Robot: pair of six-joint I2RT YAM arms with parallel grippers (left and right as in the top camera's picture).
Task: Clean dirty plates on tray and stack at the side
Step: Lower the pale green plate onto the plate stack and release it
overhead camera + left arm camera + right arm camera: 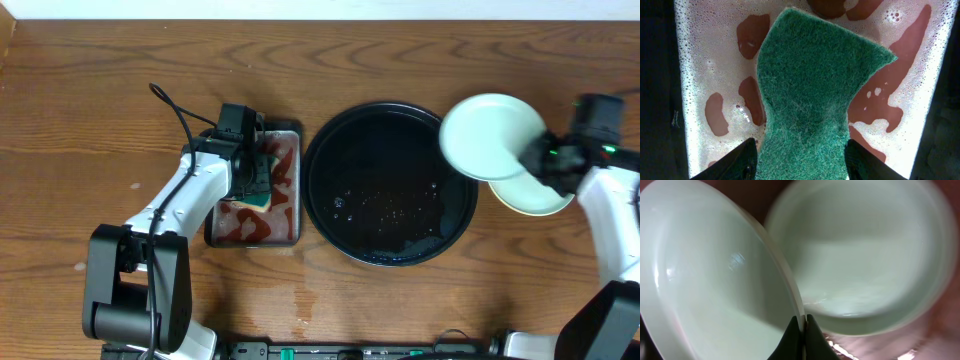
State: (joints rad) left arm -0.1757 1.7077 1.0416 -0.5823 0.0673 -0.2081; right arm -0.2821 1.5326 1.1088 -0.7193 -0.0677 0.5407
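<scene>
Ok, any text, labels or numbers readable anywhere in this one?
None readable. The held plate, the second plate, the tray, the foamy pan and the green sponge all carry no writing. The green dot on the right arm is a light, not a character.

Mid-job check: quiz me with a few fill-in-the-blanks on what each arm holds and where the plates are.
1. The left gripper holds a green ____ over the foamy pan.
2. The right gripper pinches a pale plate by its ____.
3. The number of plates lying in the black tray is ____.
4. A second plate rests on the table to the tray's ____.

Missing words: sponge; rim; zero; right.
</scene>
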